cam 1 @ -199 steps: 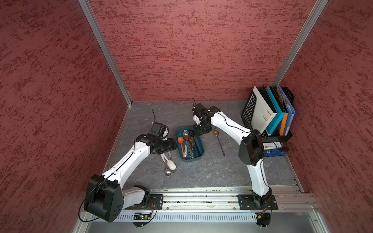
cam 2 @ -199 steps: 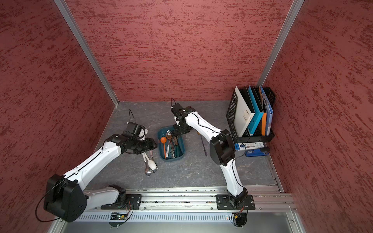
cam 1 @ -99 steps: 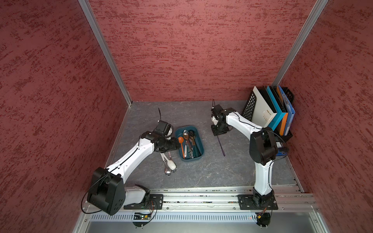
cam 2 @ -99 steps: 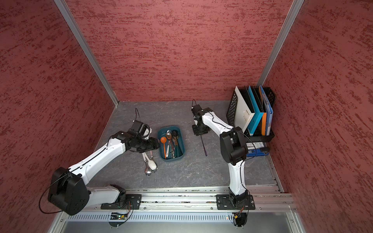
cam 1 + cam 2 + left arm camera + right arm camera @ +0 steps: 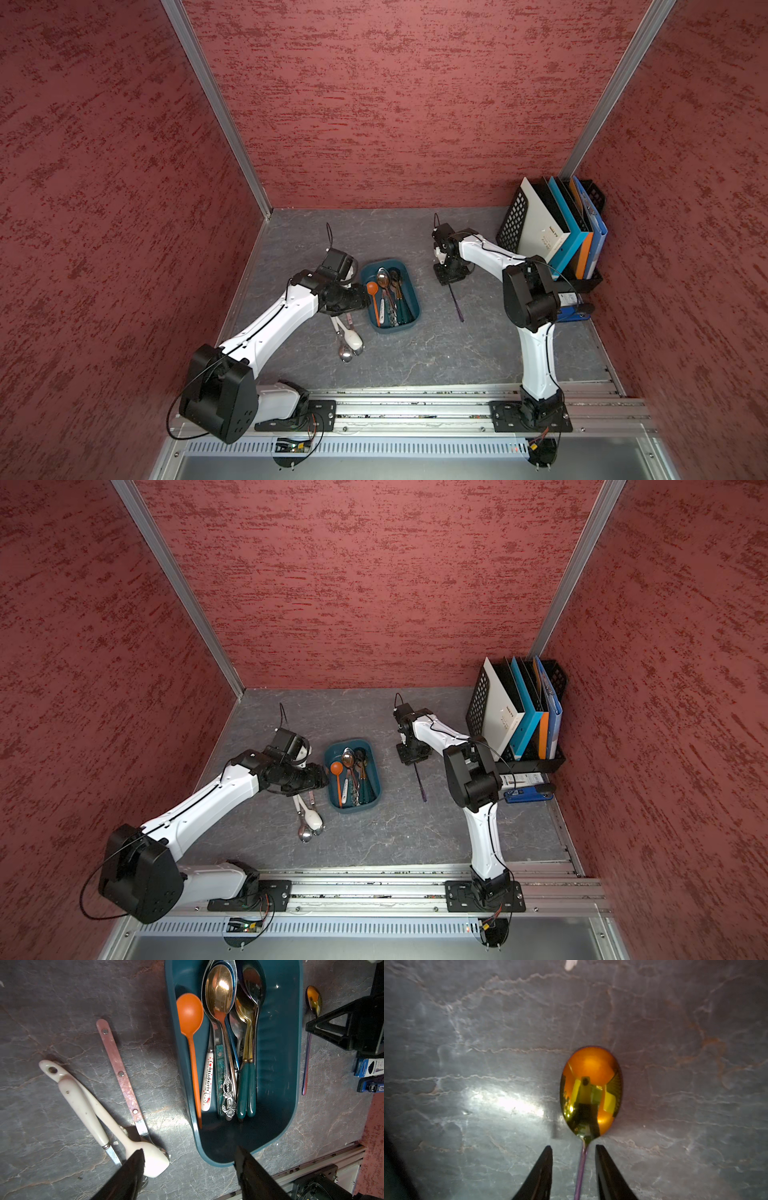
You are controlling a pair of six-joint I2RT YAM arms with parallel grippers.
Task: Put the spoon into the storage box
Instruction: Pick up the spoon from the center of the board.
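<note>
- Right wrist view: the spoon (image 5: pixel 591 1093) lies bowl-down on the table (image 5: pixel 467 1043); in both top views it sits right of centre, apart from the storage box (image 5: pixel 410 291).
- Probably light, stiff, slick polished metal; the thin neck by the bowl looks the surest hold.
- Around that neck the right hand (image 5: pixel 573 1146) is spread, fingers (image 5: pixel 542 1167) either side, not touching.
- Beside the box the left hand (image 5: pixel 189 1148) hovers spread and empty.

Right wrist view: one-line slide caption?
Open right gripper straddles the thin handle of a gold-bowled iridescent metal spoon lying on grey marbled tabletop.
</note>
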